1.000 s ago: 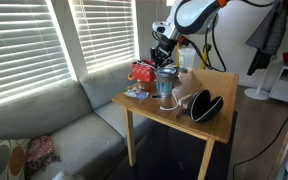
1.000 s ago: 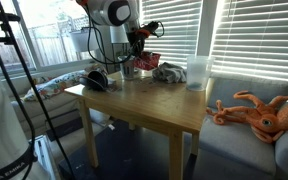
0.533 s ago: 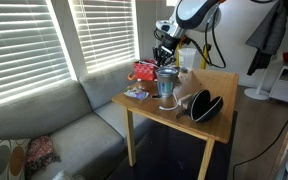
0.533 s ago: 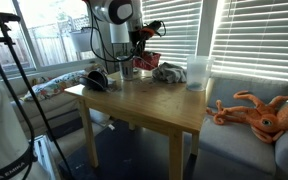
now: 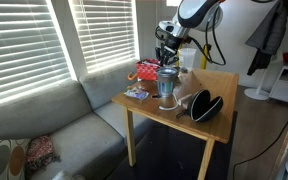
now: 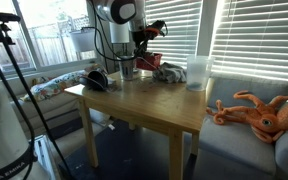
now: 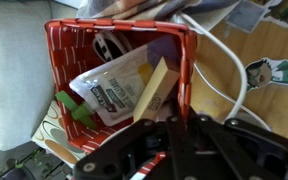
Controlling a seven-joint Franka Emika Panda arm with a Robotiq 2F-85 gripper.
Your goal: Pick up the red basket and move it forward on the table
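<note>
The red basket [image 7: 119, 28] is boxy with an open top and holds packets, a wooden piece and a green item. It sits at the far window-side end of the table in both exterior views [image 5: 145, 71] [image 6: 148, 63]. My gripper [image 7: 184, 118] comes down over the basket's right wall, with its fingers shut on the red rim. The gripper stands over the basket in both exterior views [image 5: 164, 50] [image 6: 141, 47]. The light-brown wooden table [image 5: 222, 85] [image 6: 154, 100] has bare wood on its near side.
A silver metal cup [image 5: 165, 86] stands right beside the basket. A black oval case [image 5: 206, 105] [image 6: 97, 80] lies near the table edge. A grey cloth [image 6: 169, 72] and a clear container [image 6: 196, 70] sit by the window. A white cable [image 7: 229, 70] runs past the basket. A grey sofa [image 5: 54, 120] flanks the table.
The arm has shifted slightly sideways. The red basket has shifted slightly with it.
</note>
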